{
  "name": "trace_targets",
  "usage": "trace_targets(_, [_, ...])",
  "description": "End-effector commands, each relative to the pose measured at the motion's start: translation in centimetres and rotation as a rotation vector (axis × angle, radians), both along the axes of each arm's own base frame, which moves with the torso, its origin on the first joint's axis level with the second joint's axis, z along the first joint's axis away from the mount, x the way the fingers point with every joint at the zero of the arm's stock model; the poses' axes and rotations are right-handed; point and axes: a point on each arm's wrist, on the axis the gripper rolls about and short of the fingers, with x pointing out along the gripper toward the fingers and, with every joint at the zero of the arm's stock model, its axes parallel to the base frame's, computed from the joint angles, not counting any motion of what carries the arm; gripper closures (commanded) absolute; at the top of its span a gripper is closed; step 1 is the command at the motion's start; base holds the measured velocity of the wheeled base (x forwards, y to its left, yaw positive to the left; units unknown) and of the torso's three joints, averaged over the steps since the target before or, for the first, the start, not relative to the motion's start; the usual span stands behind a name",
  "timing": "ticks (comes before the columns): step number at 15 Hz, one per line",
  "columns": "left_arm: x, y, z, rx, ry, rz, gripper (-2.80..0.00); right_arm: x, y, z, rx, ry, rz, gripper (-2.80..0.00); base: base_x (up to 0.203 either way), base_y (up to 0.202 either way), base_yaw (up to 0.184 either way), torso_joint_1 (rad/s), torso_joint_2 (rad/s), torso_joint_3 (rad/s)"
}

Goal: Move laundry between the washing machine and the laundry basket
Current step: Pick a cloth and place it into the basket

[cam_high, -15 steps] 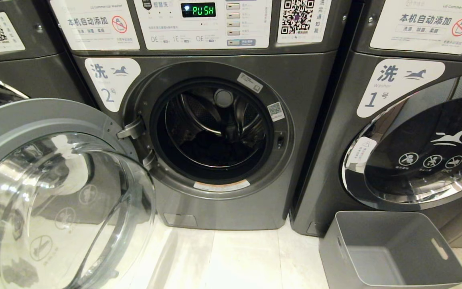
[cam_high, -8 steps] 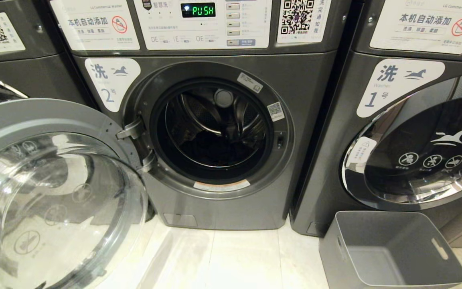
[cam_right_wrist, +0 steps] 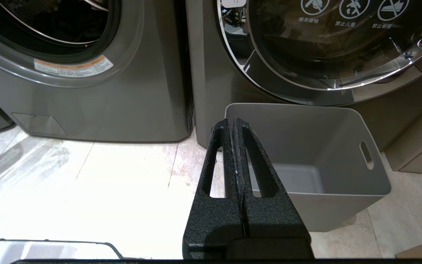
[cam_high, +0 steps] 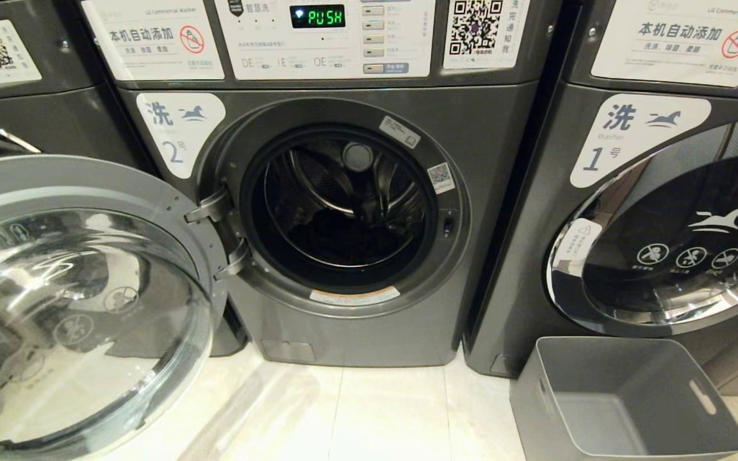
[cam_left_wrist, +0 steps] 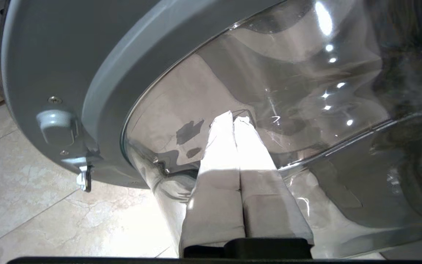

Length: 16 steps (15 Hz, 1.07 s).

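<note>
Laundry: dark heap low inside the grey washer's round steel drum point(cam_high: 343, 237).
Basket: empty grey plastic tub point(cam_high: 625, 397), right of the drum.
My left gripper point(cam_left_wrist: 234, 119): pressed shut, empty, tips at the swung-open glass door point(cam_high: 81, 320); drum lies to its right.
My right gripper point(cam_right_wrist: 233, 126): shut, empty, short of the basket.

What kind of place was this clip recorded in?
Most likely a self-service laundromat: numbered front-load washing machines stand side by side, each bearing QR code stickers, with a grey laundry basket on the tiled floor.

A second washer point(cam_high: 651, 192) marked 1 stands shut on the right, on pale floor tiles point(cam_high: 388, 416)
</note>
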Motion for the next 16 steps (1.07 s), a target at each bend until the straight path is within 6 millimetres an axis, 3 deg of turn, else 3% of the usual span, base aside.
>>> trace_targets(1, [1.4, 1.5, -0.6, -0.026, 0.037, 0.029, 0.00, 0.0, 0.0, 0.0, 0.000, 0.000, 0.000, 0.00, 0.000, 0.000, 0.000, 0.000, 0.00, 0.000])
trace_targets(3, [2.7, 2.7, 0.0, -0.015, 0.008, 0.041, 0.00, 0.0, 0.0, 0.0, 0.000, 0.000, 0.000, 0.00, 0.000, 0.000, 0.000, 0.000, 0.00, 0.000])
trace_targets(6, [2.2, 1.8, 1.3, 0.023, -0.049, 0.000, 0.00, 0.0, 0.0, 0.0, 0.000, 0.000, 0.000, 0.00, 0.000, 0.000, 0.000, 0.000, 0.00, 0.000])
trace_targets(12, [-2.6, -2.4, 4.4, 0.203, -0.175, -0.208, 0.00, 0.0, 0.0, 0.0, 0.001, 0.000, 0.000, 0.00, 0.000, 0.000, 0.000, 0.000, 0.00, 0.000])
trace_targets(16, [-6.0, -5.3, 4.1, 0.337, -0.229, -0.485, 0.00, 0.0, 0.0, 0.0, 0.001, 0.000, 0.000, 0.00, 0.000, 0.000, 0.000, 0.000, 0.00, 0.000])
